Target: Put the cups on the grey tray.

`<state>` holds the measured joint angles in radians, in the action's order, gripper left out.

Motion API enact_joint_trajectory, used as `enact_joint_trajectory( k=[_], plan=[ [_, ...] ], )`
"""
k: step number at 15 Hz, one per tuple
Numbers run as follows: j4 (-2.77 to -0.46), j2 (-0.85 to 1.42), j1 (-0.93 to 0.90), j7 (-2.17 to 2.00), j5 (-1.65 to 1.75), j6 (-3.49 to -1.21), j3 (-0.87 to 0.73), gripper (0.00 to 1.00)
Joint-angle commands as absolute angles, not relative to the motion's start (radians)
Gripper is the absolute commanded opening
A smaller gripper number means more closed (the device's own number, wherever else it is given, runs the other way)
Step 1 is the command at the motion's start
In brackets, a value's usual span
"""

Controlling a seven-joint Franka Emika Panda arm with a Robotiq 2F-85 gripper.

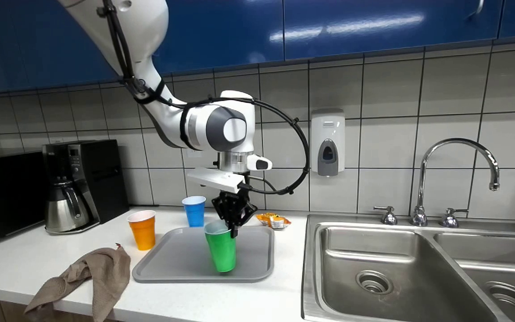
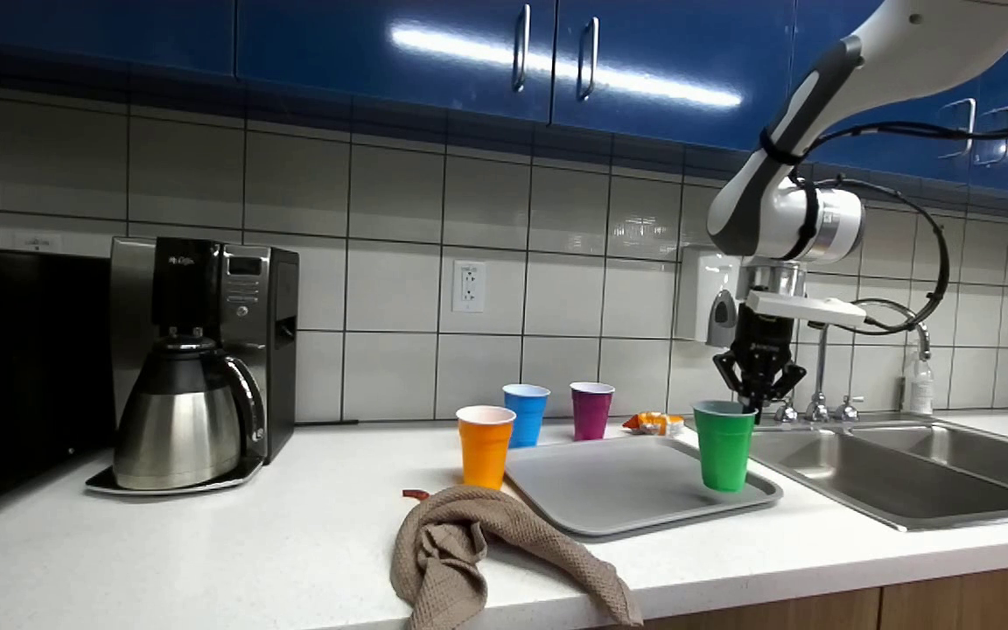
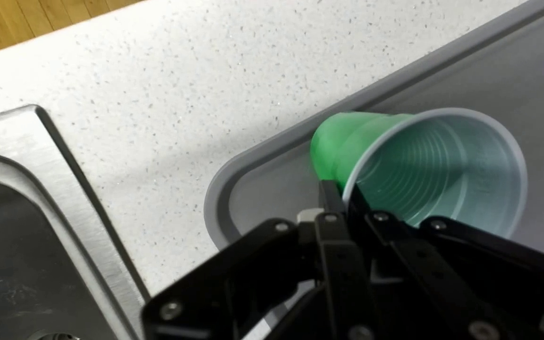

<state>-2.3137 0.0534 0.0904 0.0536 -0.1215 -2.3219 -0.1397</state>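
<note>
Both exterior views: we face the tiled wall (image 1: 391, 143) across the counter (image 2: 294, 534), sharing the whole grey tray (image 2: 618, 481) | wrist view: we look down, close above its corner

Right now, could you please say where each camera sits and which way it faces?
An exterior view: out front, nearer the sink, facing the wall; arm and gripper show.
An exterior view: out front, nearer the coffee maker, angled toward the sink; same parts show.
Wrist view: on the arm, looking down at green cup and tray; gripper fingers show.
Both exterior views share orange cup and blue cup; all three, the tray.
</note>
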Motion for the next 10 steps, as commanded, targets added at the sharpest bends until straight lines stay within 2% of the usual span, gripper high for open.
enact_joint_trajectory(
  k=[1,10],
  plan=[
    [-2.27,0.098,0.096,0.014,-0.139,-2.331,-0.123,0.01],
    [-2.232,0.14,0.097,-0.031,-0.159,-2.321,-0.114,0.01]
  ],
)
